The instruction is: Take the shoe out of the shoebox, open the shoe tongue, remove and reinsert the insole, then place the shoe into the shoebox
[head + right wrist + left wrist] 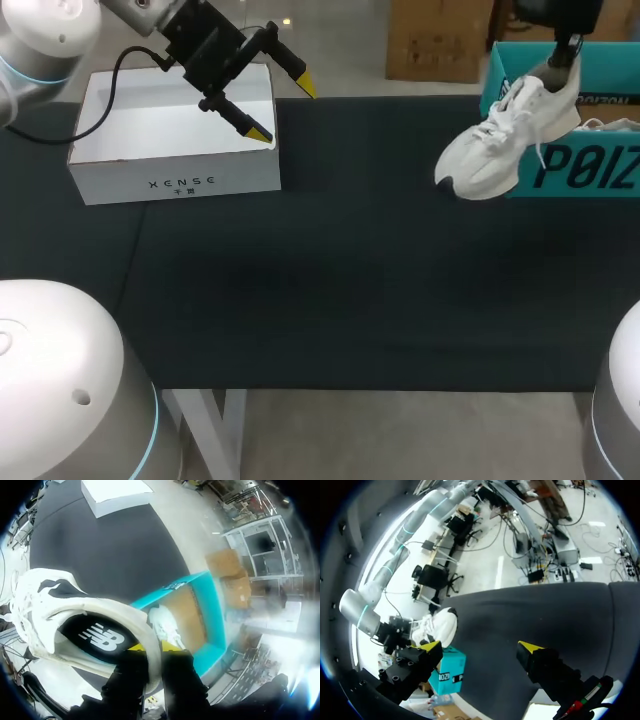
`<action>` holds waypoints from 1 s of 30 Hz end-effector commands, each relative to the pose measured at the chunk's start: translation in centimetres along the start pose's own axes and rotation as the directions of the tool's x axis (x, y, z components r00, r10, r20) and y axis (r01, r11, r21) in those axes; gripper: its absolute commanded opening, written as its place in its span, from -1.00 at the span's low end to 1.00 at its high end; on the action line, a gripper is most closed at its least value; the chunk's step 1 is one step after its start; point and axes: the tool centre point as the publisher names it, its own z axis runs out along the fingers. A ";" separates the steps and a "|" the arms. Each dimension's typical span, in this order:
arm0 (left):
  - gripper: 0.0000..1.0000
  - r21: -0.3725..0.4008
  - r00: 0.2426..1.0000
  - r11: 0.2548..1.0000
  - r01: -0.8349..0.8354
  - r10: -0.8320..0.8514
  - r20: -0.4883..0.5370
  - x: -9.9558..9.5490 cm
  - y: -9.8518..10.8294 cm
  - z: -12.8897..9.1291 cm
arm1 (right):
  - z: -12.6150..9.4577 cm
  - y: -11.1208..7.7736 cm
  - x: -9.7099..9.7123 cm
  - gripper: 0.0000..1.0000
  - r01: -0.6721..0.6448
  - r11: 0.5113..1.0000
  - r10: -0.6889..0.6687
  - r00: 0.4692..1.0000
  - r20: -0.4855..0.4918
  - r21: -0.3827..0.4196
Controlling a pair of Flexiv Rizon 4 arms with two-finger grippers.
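1. The jaws of the right arm are clamped on the heel collar of the white shoe, one finger inside the opening and one outside.
2. The shoe hangs tilted with its toe down, in front of the teal shoebox, which stands at the far right of the dark surface.
3. A second white shoe lies inside the shoebox.
4. The left arm hovers over a white box at the far left. Its jaws stand apart and hold nothing.

White arms, blue rings, black gripper, yellow fingertips, black cable
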 end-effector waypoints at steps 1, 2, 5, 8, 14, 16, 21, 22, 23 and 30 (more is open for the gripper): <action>1.00 0.001 1.000 1.000 -0.001 0.001 -0.004 0.0 0.1 0.0 | -0.5 0.7 -1.0 -1.00 -0.091 0.995 0.091 0.996 -0.003 0.038; 1.00 0.001 1.000 1.000 -0.001 0.001 -0.004 0.0 0.1 0.0 | -0.4 0.8 -1.4 -1.00 -0.109 0.992 0.110 0.994 -0.001 0.055; 1.00 0.001 1.000 1.000 -0.001 0.001 -0.004 0.0 0.1 0.0 | -0.3 0.9 -2.8 -1.00 -0.160 0.984 0.161 0.987 -0.009 0.082; 1.00 0.001 1.000 1.000 -0.001 0.001 -0.004 0.0 0.1 0.0 | 0.0 0.6 -4.4 -1.00 -0.216 0.970 0.217 0.976 0.004 0.112; 1.00 0.001 1.000 1.000 -0.001 0.001 -0.004 0.0 0.1 0.0 | 1.6 -1.4 -7.9 -1.00 -0.333 0.937 0.333 0.943 0.025 0.108; 1.00 0.001 1.000 1.000 -0.001 0.001 -0.004 0.0 0.1 0.0 | 2.4 -2.1 -8.7 -1.00 -0.370 0.921 0.369 0.929 0.036 0.123; 1.00 0.001 1.000 1.000 -0.001 0.001 -0.004 0.0 0.1 0.0 | 4.3 -4.2 -11.0 -1.00 -0.450 0.879 0.450 0.892 0.041 0.160; 1.00 0.001 1.000 1.000 -0.001 0.001 -0.004 0.0 0.1 0.0 | 4.5 -4.6 -11.3 -1.00 -0.462 0.871 0.462 0.886 0.043 0.168; 1.00 0.001 1.000 1.000 -0.001 0.001 -0.004 0.0 0.1 0.0 | 4.8 -5.0 -11.7 -1.00 -0.474 0.863 0.474 0.880 0.045 0.174; 1.00 0.001 1.000 1.000 -0.001 0.001 -0.004 0.0 0.1 0.0 | 6.7 -7.9 -15.3 -1.00 -0.548 0.813 0.552 0.833 0.041 0.197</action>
